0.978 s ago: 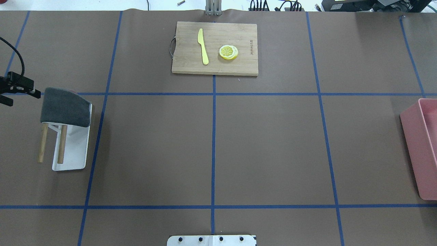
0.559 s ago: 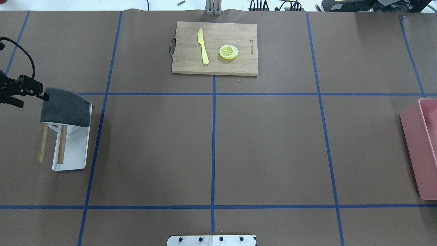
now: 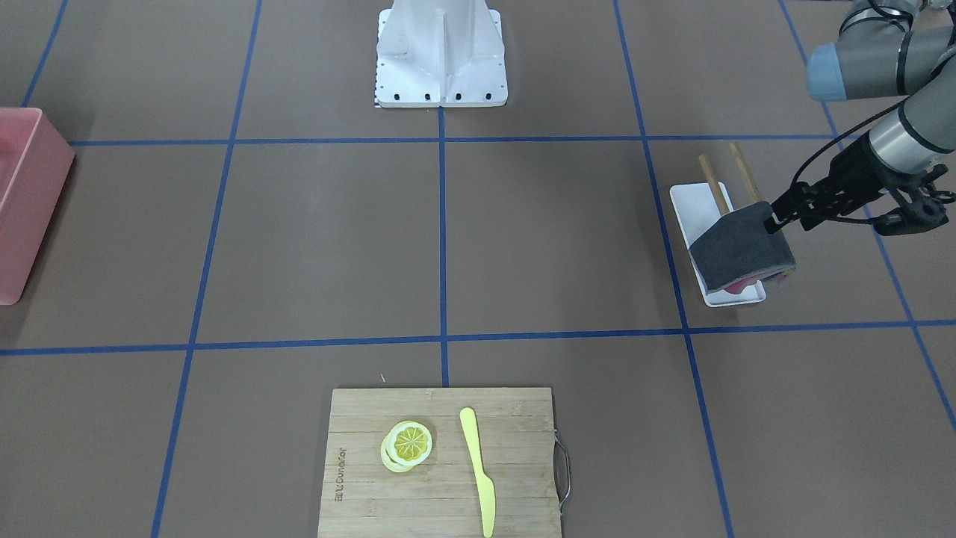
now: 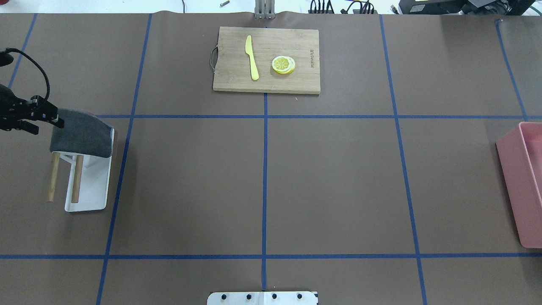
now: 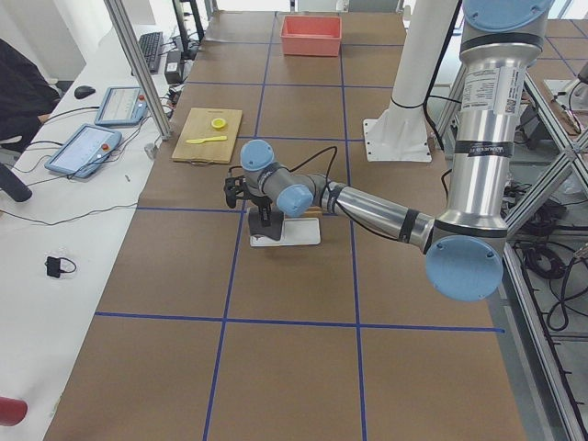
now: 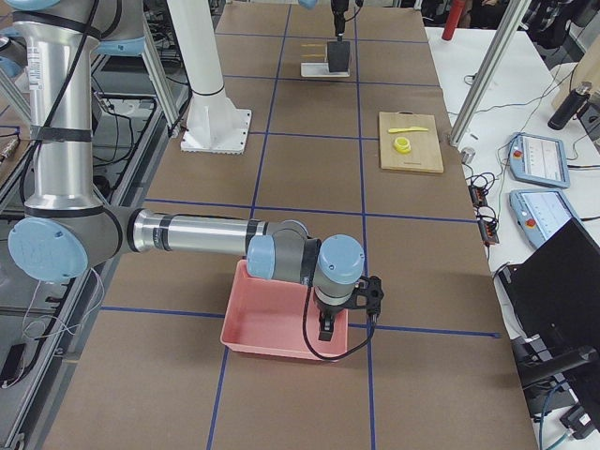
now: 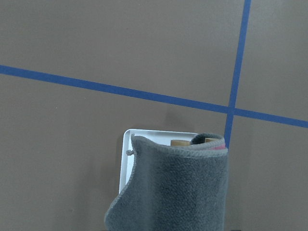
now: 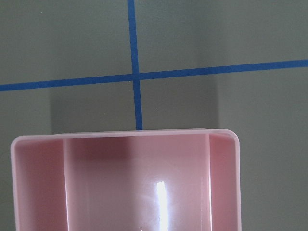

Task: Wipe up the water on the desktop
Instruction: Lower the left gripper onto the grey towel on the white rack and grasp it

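Risk check: left fingers (image 3: 793, 200) spread, one tip touching grey cloth (image 4: 82, 133) on rack (image 4: 91, 190), 9 o'clock of worktop (image 4: 338, 178) overhead. Pinch too shallow and you'll drop it or tip rack. No water visible. State of right fingers (image 6: 327, 330): wide open.

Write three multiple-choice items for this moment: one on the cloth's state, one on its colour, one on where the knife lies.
1. The cloth is: A draped over the rack; B spread flat on the desktop; C balled up.
2. The cloth's colour: A yellow; B grey; C blue.
3. The knife lies: A on the rack; B on the bare desktop; C on the cutting board.
Key: 1A, it hangs over the rack's wooden pegs, off the desktop; 2B, its top face is grey; 3C, it rests on the board beside the lemon slices.
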Controlling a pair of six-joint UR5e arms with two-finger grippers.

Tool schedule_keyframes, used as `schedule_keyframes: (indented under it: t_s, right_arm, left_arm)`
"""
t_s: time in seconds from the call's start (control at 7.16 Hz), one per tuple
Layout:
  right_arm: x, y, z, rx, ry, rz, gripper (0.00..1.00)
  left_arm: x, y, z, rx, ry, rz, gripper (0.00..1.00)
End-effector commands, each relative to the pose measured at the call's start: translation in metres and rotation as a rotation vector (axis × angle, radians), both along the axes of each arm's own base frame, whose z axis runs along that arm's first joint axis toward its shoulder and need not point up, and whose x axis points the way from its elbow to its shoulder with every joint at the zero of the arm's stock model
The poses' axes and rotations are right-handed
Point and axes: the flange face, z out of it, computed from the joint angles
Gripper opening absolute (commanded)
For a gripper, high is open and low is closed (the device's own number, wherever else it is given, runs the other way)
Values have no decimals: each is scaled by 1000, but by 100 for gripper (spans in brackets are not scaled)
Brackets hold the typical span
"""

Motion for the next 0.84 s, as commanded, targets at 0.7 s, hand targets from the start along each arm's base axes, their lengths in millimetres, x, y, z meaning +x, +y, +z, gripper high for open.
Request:
schedule_keyframes:
  t_s: [0.7]
  right_arm:
    - [-1, 1, 3, -7, 2, -3, 100]
  left_arm:
    - [13, -4, -4, 4, 3, 18, 63]
